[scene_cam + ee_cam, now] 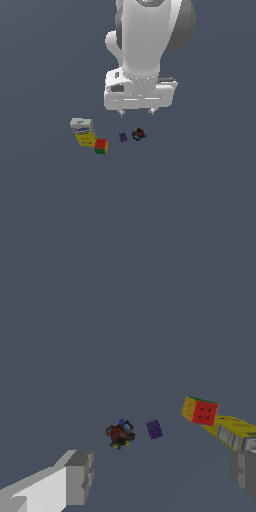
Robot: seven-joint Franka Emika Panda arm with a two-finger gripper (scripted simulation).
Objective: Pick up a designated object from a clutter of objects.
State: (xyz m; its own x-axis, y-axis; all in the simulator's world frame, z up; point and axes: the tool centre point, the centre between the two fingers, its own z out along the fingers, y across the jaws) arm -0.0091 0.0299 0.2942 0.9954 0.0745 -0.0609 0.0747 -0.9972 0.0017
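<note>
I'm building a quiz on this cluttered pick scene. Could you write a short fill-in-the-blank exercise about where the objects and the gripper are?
1. The puzzle cube touches the yellow-and-white ____.
2. The tiny piece between the cube and the dark round piece is coloured ____.
3. The gripper hangs above the floor with its fingers ____, holding nothing.
4. The cube's face toward the wrist camera is ____.

Missing words: carton; purple; open; red
</note>
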